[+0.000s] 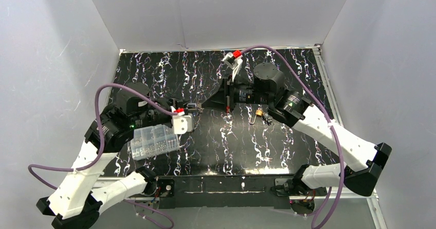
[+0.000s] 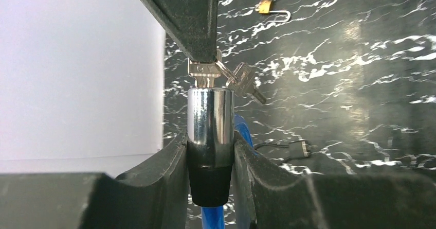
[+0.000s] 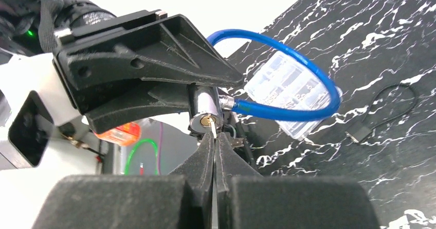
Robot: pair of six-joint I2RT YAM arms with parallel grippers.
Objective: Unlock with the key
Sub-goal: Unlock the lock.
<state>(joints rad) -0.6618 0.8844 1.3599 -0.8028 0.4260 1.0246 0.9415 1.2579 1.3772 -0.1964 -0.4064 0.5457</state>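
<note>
Black R gripper (image 3: 214, 139) pinched fully shut on key (image 2: 204, 68), which sits in chrome barrel (image 2: 210, 118); L gripper (image 2: 211, 159) clamps barrel part-open, mid-air. Risk: off-axis turn could slip the pinch or bend the blade. Count: 1 barrel, 1 blue cable (image 3: 288, 110), 1 key gripped, min. 1 spare key (image 2: 247, 82) dangling, 1 padlock (image 1: 258, 115).

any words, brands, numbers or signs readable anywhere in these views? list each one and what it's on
No text can be read in any view.
key: any stamp on its head is too blurred to read.
lock barrel: plain chrome on the side shown, no marking visible.
clear plastic box: no label visible; contents too small to tell.
small padlock: too small to read.
</note>
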